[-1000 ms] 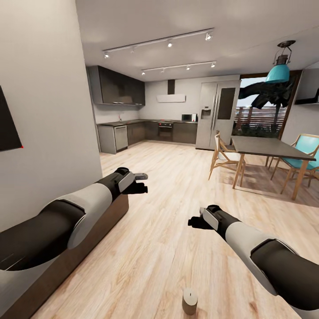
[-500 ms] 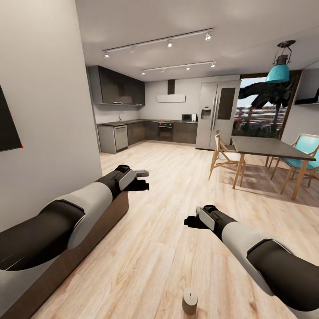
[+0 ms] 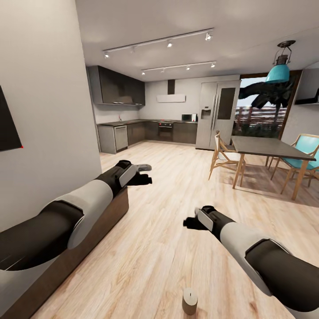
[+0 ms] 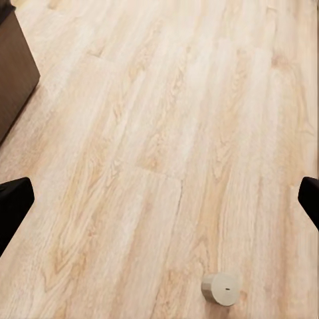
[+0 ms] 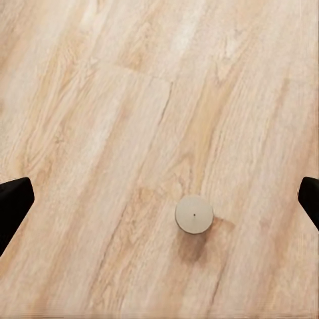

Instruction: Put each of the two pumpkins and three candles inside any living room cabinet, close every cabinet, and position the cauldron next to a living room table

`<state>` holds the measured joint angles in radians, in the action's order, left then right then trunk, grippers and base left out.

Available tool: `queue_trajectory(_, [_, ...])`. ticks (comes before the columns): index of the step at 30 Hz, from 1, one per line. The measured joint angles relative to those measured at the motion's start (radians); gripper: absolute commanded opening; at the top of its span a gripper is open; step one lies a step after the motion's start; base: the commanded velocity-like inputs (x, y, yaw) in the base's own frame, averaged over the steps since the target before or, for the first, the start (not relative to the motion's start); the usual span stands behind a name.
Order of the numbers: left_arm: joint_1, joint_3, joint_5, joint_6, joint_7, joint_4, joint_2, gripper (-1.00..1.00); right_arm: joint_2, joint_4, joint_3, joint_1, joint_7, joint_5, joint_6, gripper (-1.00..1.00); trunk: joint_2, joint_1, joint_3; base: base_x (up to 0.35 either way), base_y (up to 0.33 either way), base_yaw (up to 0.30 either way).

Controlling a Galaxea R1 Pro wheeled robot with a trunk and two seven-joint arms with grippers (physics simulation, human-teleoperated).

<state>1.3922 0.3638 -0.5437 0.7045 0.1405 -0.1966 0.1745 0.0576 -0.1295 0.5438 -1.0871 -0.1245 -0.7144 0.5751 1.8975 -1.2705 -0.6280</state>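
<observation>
— Pale plank floor (image 3: 177, 221) across an open room, kitchen at twelve o'clock. Changed lately?

— Right hand (image 3: 189, 223) drawn back toward the candle (image 3: 189, 301), standing upright on the floor at six o'clock; left hand (image 3: 144, 175) edged forward beside the low brown cabinet (image 3: 88, 235) at nine o'clock. Probably lining up a pick.

— Grip?

— Both spread wide in the wrist views, holding nothing, touching nothing. Candle (image 5: 194, 214) between the right fingertips (image 5: 13, 206), well below.

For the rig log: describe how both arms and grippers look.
Each arm has a glossy black upper segment, a white forearm shell and a black wrist. The left gripper is black with a grey plate on top; the right gripper is black behind a white-grey wrist block. No cables or markings visible.
</observation>
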Motion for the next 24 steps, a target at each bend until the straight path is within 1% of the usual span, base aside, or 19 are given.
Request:
queue_trajectory(4, [0.0, 0.0, -0.002, 0.001, 0.0, -0.001, 0.0, 1.0, 0.003, 0.052, 0.001, 0.0, -0.001, 0.001, 0.001, 1.0, 0.0, 0.0, 0.0, 0.0, 0.0, 0.0])
queue_trajectory(7, [0.0, 0.0, -0.002, 0.001, 0.0, -0.001, 0.0, 1.0, 0.015, 0.074, 0.001, 0.0, -0.001, 0.0, 0.01, 1.0, 0.0, 0.0, 0.0, 0.0, 0.0, 0.0])
queue_trajectory(9, [0.0, 0.0, -0.002, 0.001, 0.0, -0.002, 0.0, 1.0, 0.023, 0.082, 0.002, 0.0, -0.001, 0.001, 0.035, 1.0, 0.0, 0.0, 0.0, 0.0, 0.0, 0.0])
queue_trajectory(11, [0.0, 0.0, -0.002, 0.001, 0.0, -0.002, 0.0, 1.0, 0.029, 0.088, 0.002, 0.0, 0.001, 0.0, 0.094, 1.0, 0.0, 0.0, 0.0, 0.0, 0.0, 0.0])
queue_trajectory(13, [0.0, 0.0, -0.002, 0.001, 0.0, -0.002, 0.0, 1.0, 0.03, 0.089, 0.002, 0.0, 0.004, 0.0, 0.109, 1.0, 0.0, 0.0, 0.0, 0.0, 0.0, 0.0])
queue_trajectory(18, [0.0, 0.0, -0.004, 0.001, 0.0, -0.002, 0.0, 1.0, 0.032, 0.09, 0.003, 0.0, 0.007, 0.0, 0.117, 1.0, 0.0, 0.0, 0.0, 0.0, 0.0, 0.0])
queue_trajectory(20, [0.0, 0.0, -0.014, 0.001, 0.0, -0.002, 0.0, 1.0, 0.035, 0.093, 0.003, 0.0, 0.009, 0.0, 0.118, 1.0, 0.0, 0.0, 0.0, 0.0, 0.0, 0.0])
queue_trajectory(24, [0.0, 0.0, -0.023, 0.001, 0.0, -0.002, 0.0, 1.0, 0.048, 0.106, 0.002, 0.005, 0.012, -0.001, 0.118, 1.0, 0.0, 0.0, -0.003, 0.0, 0.0, 0.0])
